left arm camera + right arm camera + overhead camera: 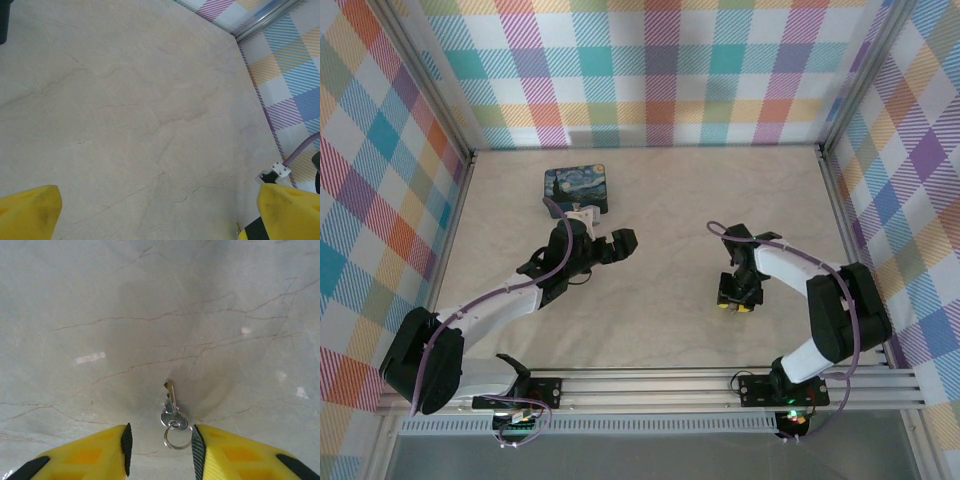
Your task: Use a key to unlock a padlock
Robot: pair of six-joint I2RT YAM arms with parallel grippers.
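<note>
Right now my right gripper [733,303] sits well apart from the starry-night box [577,188], to its right and nearer the arm bases. Its yellow fingers [95,452] are spread either side of the key [171,405], which lies flat on the table [670,220]. I see a gap on each side of the key's head and its ring [177,437]. My left gripper [602,238] hangs just beside the box's near edge, jaws spread wide with nothing between them.
</note>
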